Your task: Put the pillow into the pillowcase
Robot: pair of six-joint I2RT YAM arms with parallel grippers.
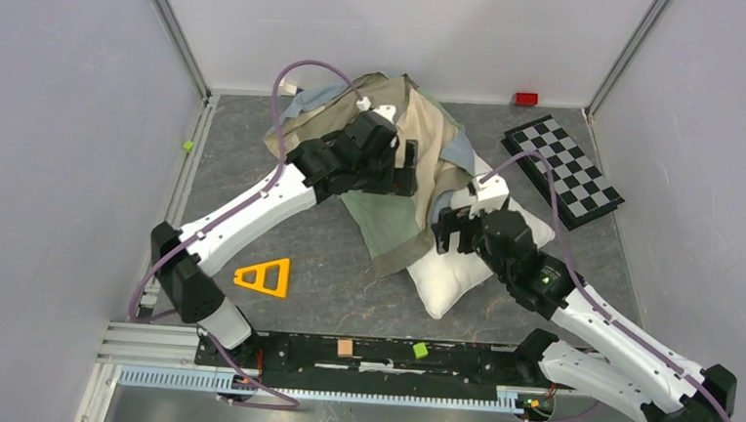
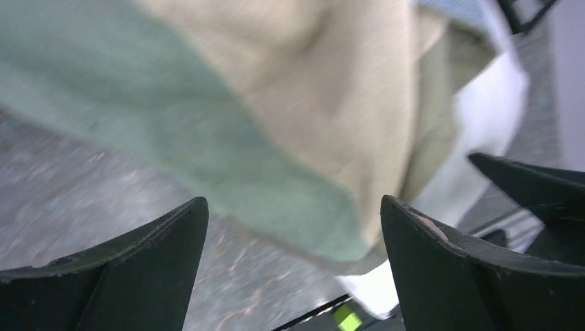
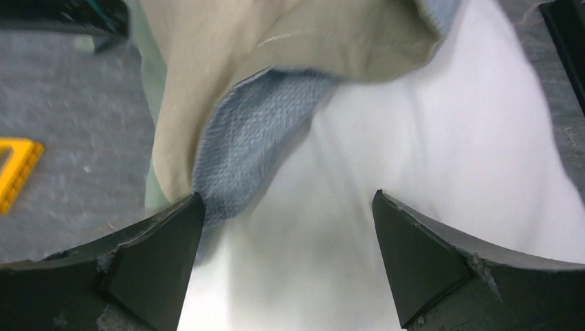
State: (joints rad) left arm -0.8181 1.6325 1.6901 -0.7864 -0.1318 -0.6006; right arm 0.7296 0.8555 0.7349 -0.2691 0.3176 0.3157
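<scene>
The pillowcase [image 1: 403,135] lies crumpled at the table's middle back, beige and dull green panels up, blue-grey lining at its edges. It covers the far part of the white pillow [image 1: 453,275], whose near end sticks out toward my right arm. My left gripper [image 1: 407,166] hovers over the beige cloth with its jaws open; in the left wrist view this gripper [image 2: 293,200] holds nothing, with the green panel [image 2: 172,117] beyond it. My right gripper [image 1: 451,230] is open over the pillow [image 3: 428,158], next to the pillowcase's blue-grey edge [image 3: 255,131]. In the right wrist view my right gripper [image 3: 287,195] is empty.
A black-and-white checkered board [image 1: 562,171] lies at the back right, with a red block [image 1: 526,98] behind it. An orange triangle [image 1: 264,276] sits front left. A small green block [image 1: 187,146] is by the left wall. Two small blocks [image 1: 419,350] rest on the near rail.
</scene>
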